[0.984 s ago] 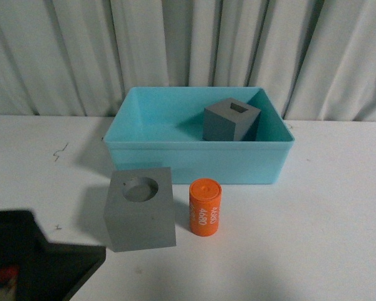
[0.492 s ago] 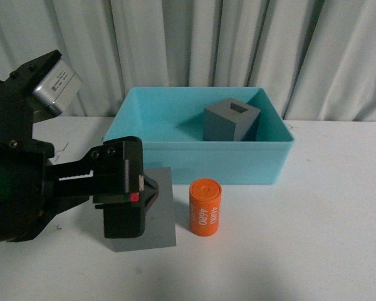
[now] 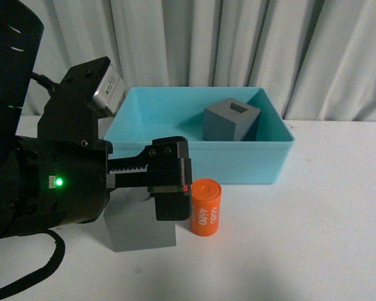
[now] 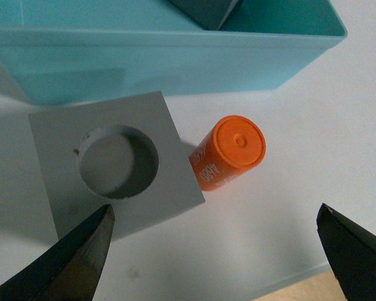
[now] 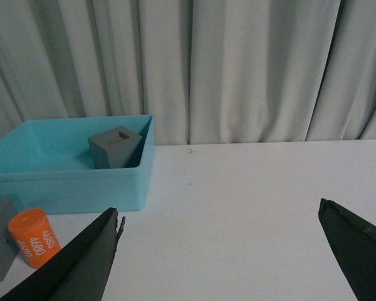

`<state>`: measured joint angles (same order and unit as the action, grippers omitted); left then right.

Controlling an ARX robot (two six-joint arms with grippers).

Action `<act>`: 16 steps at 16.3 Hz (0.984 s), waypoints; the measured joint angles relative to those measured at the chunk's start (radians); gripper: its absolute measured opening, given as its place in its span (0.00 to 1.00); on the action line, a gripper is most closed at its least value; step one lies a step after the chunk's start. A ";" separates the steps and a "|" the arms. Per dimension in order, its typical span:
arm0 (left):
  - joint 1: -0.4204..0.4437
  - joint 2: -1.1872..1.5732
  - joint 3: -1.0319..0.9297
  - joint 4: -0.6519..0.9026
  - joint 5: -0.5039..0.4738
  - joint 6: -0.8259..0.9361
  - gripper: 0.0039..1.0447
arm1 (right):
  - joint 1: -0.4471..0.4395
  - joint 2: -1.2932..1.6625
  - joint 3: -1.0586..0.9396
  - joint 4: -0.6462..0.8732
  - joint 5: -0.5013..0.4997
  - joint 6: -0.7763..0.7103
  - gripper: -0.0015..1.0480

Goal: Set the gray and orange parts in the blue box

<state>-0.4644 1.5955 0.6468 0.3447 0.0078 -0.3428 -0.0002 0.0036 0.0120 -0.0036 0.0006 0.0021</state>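
1. Status check: the matte gray cube with the rectangular recess (image 3: 232,122) is already inside the light turquoise plastic box (image 3: 200,166), toward its far right corner. I'd call that one part of three done.
2. Out on the white counter (image 3: 313,238), just in front of the box, are the matte gray cube with the round recess (image 4: 113,163) and the small orange cylinder printed "4680" (image 4: 229,153). Both stand upright, right beside each other. I can't tell if they actually touch.
3. The left gripper (image 4: 214,213) hangs over that pair with its jaws released wide and nothing in them. In the left wrist view both parts sit in the gap between the fingers.
4. The right gripper (image 5: 218,210) is also spread and empty. It's off over bare counter, well apart from the parts.
5. My read is that this is the approach for the second pick. The midline between the left jaws falls nearer the orange cylinder than the cube's middle, but I honestly can't say which one it's after.
6. Next it needs to centre on one part only and drop so the fingers straddle that one without nudging its neighbour. Then clamp, lift clear of the thin rim and set it in the free left half of the box.
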 joint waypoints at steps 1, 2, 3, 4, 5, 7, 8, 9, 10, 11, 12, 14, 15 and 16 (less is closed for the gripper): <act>0.000 0.017 0.006 0.014 -0.002 0.027 0.94 | 0.000 0.000 0.000 0.000 0.000 0.000 0.94; 0.004 0.040 0.012 0.039 -0.010 0.063 0.94 | 0.000 0.000 0.000 0.000 0.000 0.000 0.94; 0.012 0.063 0.023 0.050 -0.008 0.092 0.94 | 0.000 0.000 0.000 0.000 0.000 0.000 0.94; 0.023 0.079 0.033 0.060 -0.009 0.115 0.94 | 0.000 0.000 0.000 0.000 0.000 0.000 0.94; 0.038 0.093 0.043 0.065 -0.010 0.137 0.94 | 0.000 0.000 0.000 0.000 0.000 0.000 0.94; 0.072 0.122 0.065 0.084 -0.010 0.189 0.94 | 0.000 0.000 0.000 0.000 0.000 0.000 0.94; 0.082 0.130 0.071 0.082 -0.009 0.200 0.94 | 0.000 0.000 0.000 0.000 0.000 0.000 0.94; 0.092 0.142 0.077 0.084 -0.008 0.219 0.94 | 0.000 0.000 0.000 0.000 0.000 0.000 0.94; 0.101 0.149 0.080 0.084 -0.006 0.229 0.94 | 0.000 0.000 0.000 0.000 0.000 0.000 0.94; 0.110 0.159 0.080 0.083 0.000 0.244 0.94 | 0.000 0.000 0.000 0.000 0.000 0.000 0.94; 0.117 0.164 0.080 0.084 0.005 0.257 0.94 | 0.000 0.000 0.000 0.000 0.000 0.000 0.94; 0.132 0.175 0.066 0.098 0.011 0.293 0.94 | 0.000 0.000 0.000 0.000 0.000 0.000 0.94; 0.129 0.192 0.061 0.098 0.011 0.299 0.94 | 0.000 0.000 0.000 0.000 0.000 0.000 0.94; 0.127 0.198 0.061 0.098 0.011 0.300 0.94 | 0.000 0.000 0.000 0.000 0.000 0.000 0.94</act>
<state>-0.3370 1.7939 0.7078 0.4423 0.0193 -0.0425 -0.0002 0.0036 0.0120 -0.0036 0.0006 0.0021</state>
